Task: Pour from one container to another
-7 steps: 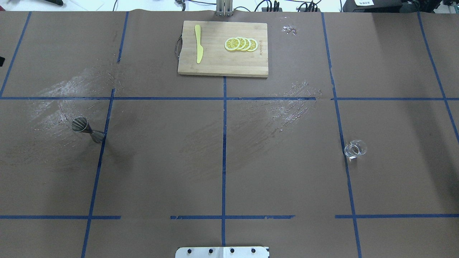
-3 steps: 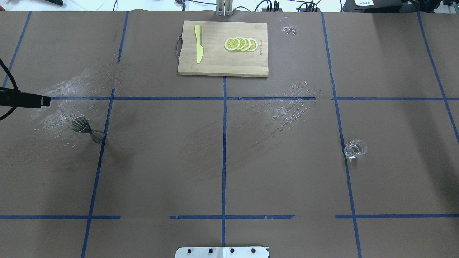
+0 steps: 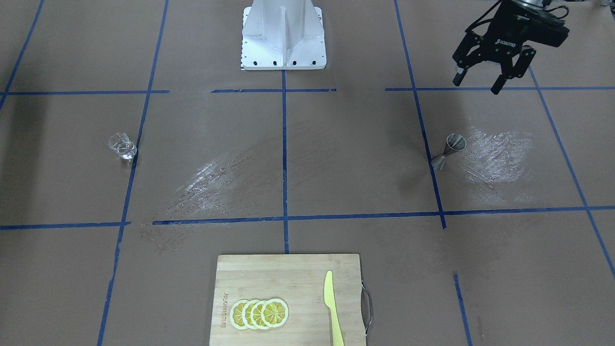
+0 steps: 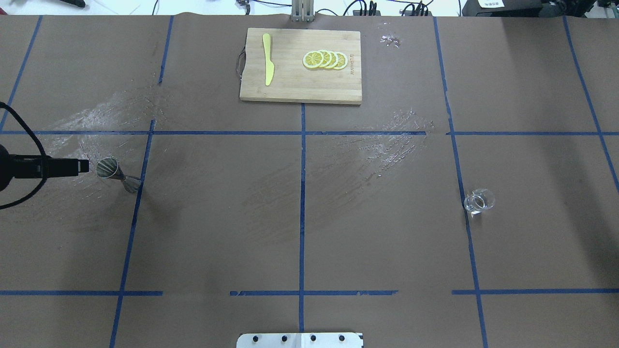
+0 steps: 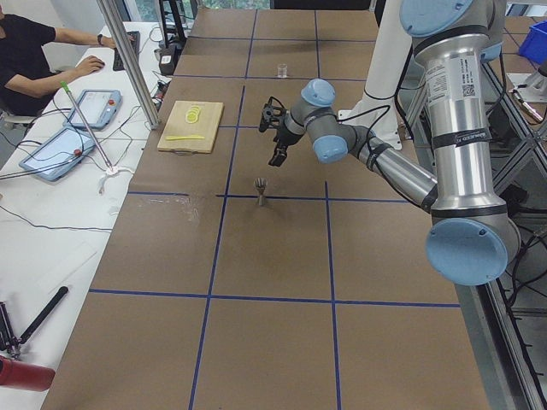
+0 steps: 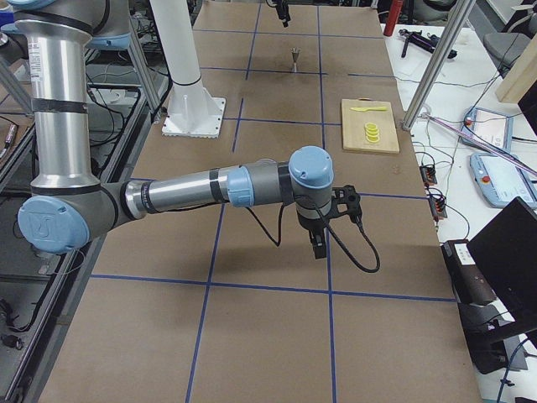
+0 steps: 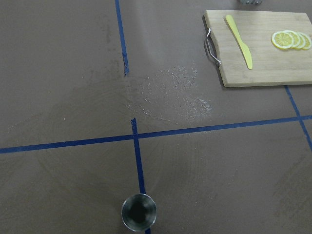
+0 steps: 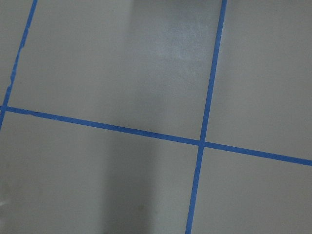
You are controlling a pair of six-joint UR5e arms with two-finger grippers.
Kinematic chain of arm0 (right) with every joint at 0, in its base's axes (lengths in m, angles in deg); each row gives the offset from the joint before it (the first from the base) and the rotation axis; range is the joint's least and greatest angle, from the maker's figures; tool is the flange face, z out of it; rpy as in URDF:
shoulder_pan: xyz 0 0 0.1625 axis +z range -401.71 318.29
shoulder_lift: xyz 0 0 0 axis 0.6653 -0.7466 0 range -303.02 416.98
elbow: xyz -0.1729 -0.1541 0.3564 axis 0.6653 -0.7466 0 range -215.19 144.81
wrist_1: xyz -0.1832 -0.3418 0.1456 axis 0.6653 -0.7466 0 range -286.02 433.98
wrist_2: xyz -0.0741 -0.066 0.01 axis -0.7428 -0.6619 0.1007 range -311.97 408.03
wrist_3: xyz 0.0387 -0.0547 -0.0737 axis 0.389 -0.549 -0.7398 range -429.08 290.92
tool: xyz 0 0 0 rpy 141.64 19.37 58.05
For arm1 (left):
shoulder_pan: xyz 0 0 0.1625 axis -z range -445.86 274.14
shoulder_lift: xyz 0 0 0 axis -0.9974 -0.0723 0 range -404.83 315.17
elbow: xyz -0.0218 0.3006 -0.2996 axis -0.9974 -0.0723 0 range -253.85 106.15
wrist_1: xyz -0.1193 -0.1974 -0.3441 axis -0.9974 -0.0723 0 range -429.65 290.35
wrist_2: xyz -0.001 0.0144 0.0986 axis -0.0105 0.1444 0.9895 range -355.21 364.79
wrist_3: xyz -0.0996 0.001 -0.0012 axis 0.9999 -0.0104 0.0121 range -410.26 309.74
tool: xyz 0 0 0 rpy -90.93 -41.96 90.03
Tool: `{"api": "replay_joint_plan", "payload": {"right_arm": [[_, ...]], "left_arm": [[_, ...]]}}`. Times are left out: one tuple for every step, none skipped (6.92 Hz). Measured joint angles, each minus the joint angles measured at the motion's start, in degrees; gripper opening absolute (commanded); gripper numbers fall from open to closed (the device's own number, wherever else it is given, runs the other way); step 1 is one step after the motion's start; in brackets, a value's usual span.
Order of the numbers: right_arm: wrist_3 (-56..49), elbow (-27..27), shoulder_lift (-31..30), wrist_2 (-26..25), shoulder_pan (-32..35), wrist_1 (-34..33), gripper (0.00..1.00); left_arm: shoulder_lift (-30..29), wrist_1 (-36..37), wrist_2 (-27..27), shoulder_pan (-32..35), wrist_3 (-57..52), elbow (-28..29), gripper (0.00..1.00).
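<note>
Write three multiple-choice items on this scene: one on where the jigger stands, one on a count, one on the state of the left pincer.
1. Where on the table does the jigger stand?
A) on the robot's right side
B) on the robot's left side
C) dead centre

2. How many lemon slices lie on the cutting board?
A) two
B) four
C) six

3. What state is the left pincer in?
A) open and empty, above the table
B) shut on the jigger
C) shut on a lemon slice

Answers:
1 B: the jigger is in the left half of the overhead view, near where the left arm comes in.
2 B: four overlapping slices can be counted in the front-facing view.
3 A: its jaws stand apart with nothing between them, clear of the jigger.
</note>
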Motion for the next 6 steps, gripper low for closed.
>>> {"api": "replay_joint_plan", "payload": {"right_arm": [[2.5,1.4,-0.1,0.0,-0.3,-0.1,1.0],[5.2,2.6,-0.3,0.0,-0.8,-0.2,1.0],[6.7,3.3,-0.4,0.0,-1.5,-0.2,1.0],[9.0,4.0,-0.4,-0.1,-2.4,-0.1,1.0],[13.0,6.1,-0.7,-0.3,-3.6,0.0,1.0],[17.3,9.9,-1.5,-0.8,-5.3,0.0,1.0]], "left_arm": [[2.0,-0.1,11.7,-8.5,5.6,0.0,0.99],[3.3,0.1,21.1,-15.7,11.6,0.2,0.99],[4.1,0.9,29.5,-21.8,17.5,1.1,0.99],[4.3,1.9,37.3,-26.6,23.5,3.5,0.99],[3.9,2.4,44.1,-29.8,28.5,6.9,0.99],[2.6,2.5,49.4,-31.4,32.1,10.4,0.99]]}}
